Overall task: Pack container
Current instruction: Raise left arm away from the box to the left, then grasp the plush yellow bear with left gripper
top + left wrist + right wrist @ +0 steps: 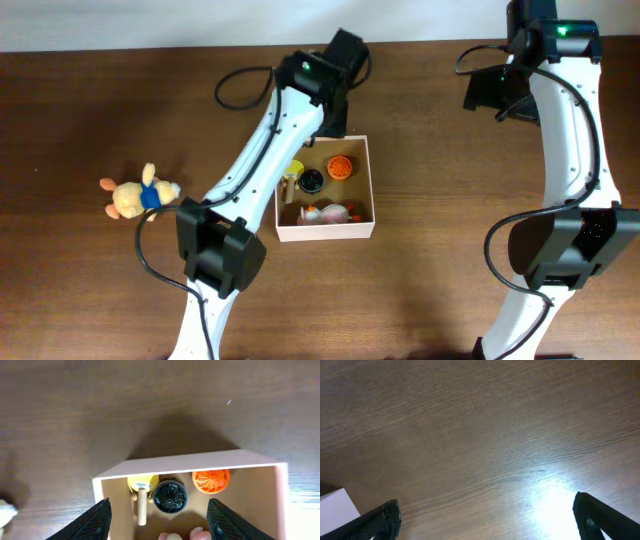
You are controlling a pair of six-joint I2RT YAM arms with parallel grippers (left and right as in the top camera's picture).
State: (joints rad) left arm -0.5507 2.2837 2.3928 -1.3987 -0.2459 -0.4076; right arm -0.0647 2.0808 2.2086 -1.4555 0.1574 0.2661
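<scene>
The container (pixel 325 232) sits near the middle of the worktop (pixel 80 110). My left fingers (pixel 159 520) hang above its 12 o'clock end, partly open with nothing between them. I judge that height keeps them clear of what is packed there. Along the 12 o'clock wall lie 1 orange ribbed disc (pixel 211 481), 1 black ribbed disc (pixel 170 496) and a yellow piece (pixel 142 482) with a wooden peg (pixel 142 506) beside it. Something pinkish (pixel 330 212) lies toward 6 o'clock.

A plush toy (pixel 135 196) lies well apart at 9 o'clock from the container, so the packing looks unfinished. It is on my left arm's side.

My right fingers (pixel 490 525) are wide open and also empty, over bare wood toward 2 o'clock. I judge this keeps that arm out of the left one's way.
</scene>
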